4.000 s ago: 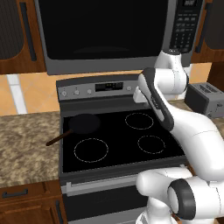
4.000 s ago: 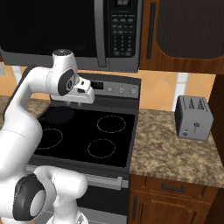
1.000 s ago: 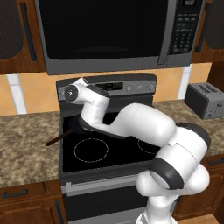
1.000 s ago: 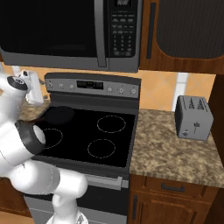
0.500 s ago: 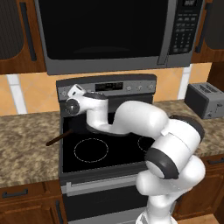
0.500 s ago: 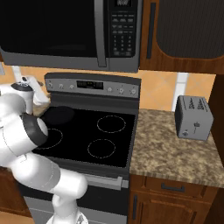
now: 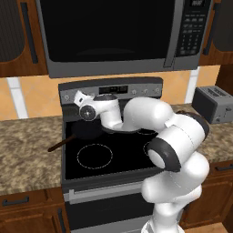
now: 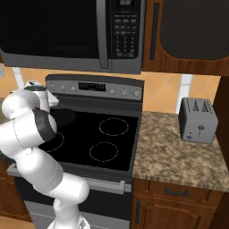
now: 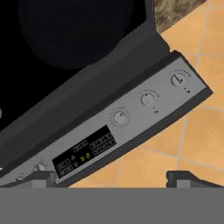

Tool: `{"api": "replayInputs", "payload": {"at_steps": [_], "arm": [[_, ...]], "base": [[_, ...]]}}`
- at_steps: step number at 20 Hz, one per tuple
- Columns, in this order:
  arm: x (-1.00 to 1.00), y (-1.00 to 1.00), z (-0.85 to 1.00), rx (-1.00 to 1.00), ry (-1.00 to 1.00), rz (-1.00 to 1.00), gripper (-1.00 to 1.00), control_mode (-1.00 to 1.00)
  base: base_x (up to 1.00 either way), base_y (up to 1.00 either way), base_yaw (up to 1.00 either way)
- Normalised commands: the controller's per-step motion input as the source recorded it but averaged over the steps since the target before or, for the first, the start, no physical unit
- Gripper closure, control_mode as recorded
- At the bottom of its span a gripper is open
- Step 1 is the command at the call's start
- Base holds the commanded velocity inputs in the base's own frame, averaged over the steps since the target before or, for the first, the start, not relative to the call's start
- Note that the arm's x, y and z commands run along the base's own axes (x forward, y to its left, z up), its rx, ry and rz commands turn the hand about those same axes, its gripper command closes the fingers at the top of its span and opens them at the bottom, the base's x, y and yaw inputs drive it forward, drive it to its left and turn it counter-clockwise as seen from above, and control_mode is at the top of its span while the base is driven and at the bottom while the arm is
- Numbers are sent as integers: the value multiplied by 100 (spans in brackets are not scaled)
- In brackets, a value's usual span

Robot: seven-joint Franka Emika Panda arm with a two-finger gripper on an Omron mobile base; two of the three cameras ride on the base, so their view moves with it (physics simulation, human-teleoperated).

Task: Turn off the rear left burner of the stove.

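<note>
Currently the two-finger gripper (image 7: 78,97) hovers with fingers spread before the grey steel stove's (image 7: 109,150) raised knob panel (image 9: 131,127); the dark round pan on the rear left burner (image 9: 74,30) lies just beyond. Brown granite counters (image 8: 179,152) flank it. Since 0.5 s ago the hand has edged rightward.

My camera looks, rolled, at the stove (image 9: 131,127) back panel running diagonally: three round silver knobs (image 9: 119,117) in a row, a dark digital display (image 9: 85,151) lower left. Above lies black glass with a dark round pan (image 9: 74,26); orange tiled wall (image 9: 197,135) on the right
</note>
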Motion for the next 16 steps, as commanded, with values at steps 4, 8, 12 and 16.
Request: {"api": "replayInputs", "payload": {"at_steps": [4, 8, 12, 16], "arm": [[17, 24, -13, -14, -8, 8, -100, -100], [18, 38, -1, -5, -11, 0, -100, -100], [9, 19, -10, -2, -11, 0, -100, -100], [2, 2, -29, 0, -15, 0, -100, -100]], "base": [[0, 0, 0], [0, 0, 0], [0, 0, 0], [0, 0, 0]]}}
